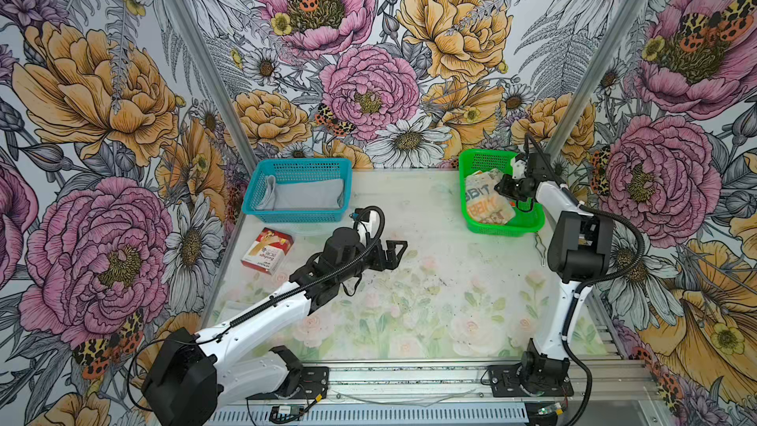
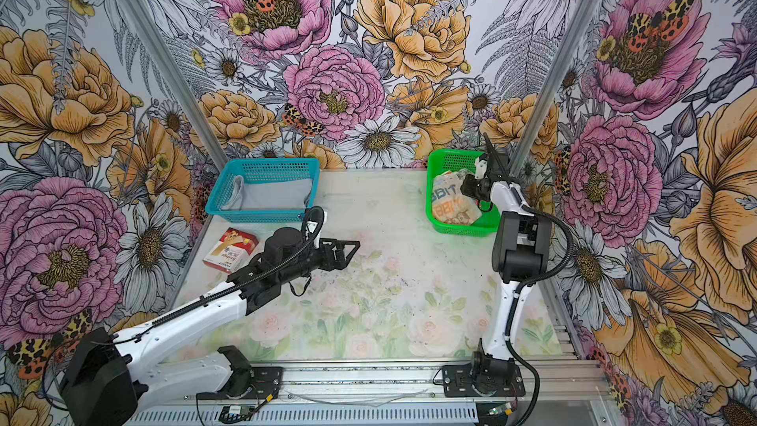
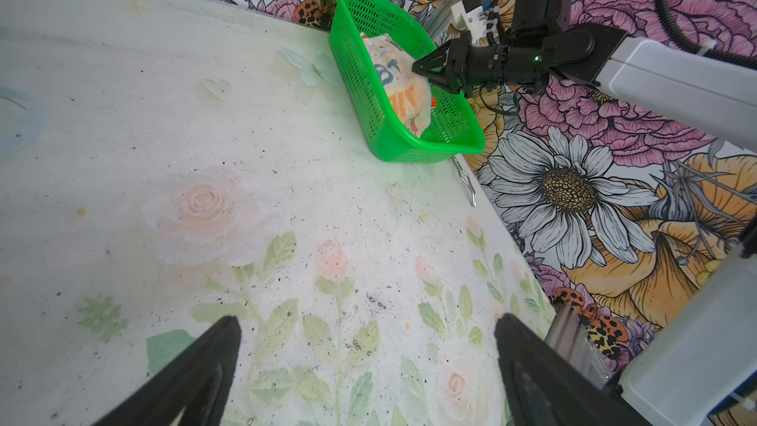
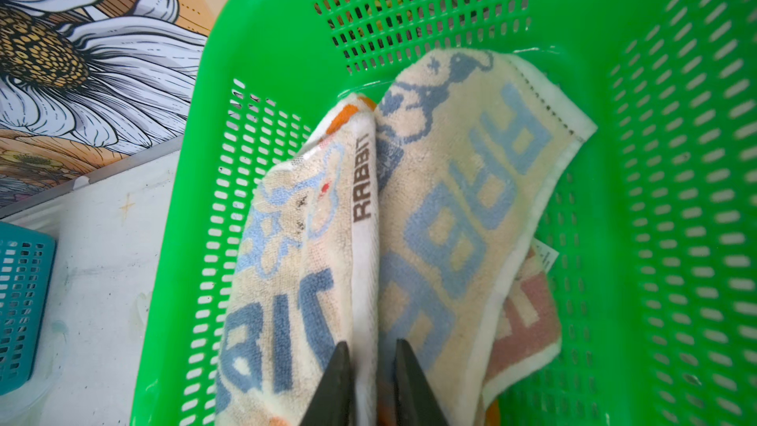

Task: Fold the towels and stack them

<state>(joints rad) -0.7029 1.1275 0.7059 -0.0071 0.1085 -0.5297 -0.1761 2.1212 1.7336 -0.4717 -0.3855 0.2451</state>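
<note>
A cream towel (image 4: 450, 206) with blue and orange "RABBIT" lettering lies crumpled in the green basket (image 4: 286, 14) at the back right, seen in both top views (image 1: 487, 202) (image 2: 452, 206). My right gripper (image 4: 370, 346) reaches into that basket (image 1: 508, 231) and is shut on a raised fold of the towel's white hem. A light grey towel (image 1: 307, 194) (image 2: 274, 194) lies in the blue basket (image 1: 299, 163) at the back left. My left gripper (image 3: 366, 321) hovers open and empty over the middle of the table (image 1: 399, 247). A sliver of orange (image 4: 493, 413) shows under the cream towel.
A red-and-white cardboard box (image 1: 268, 249) (image 2: 231, 254) lies in front of the blue basket, beside my left arm. A thin metal wire piece (image 3: 465, 180) rests by the table's right edge near the green basket (image 3: 409, 149). Flowered walls close in on three sides.
</note>
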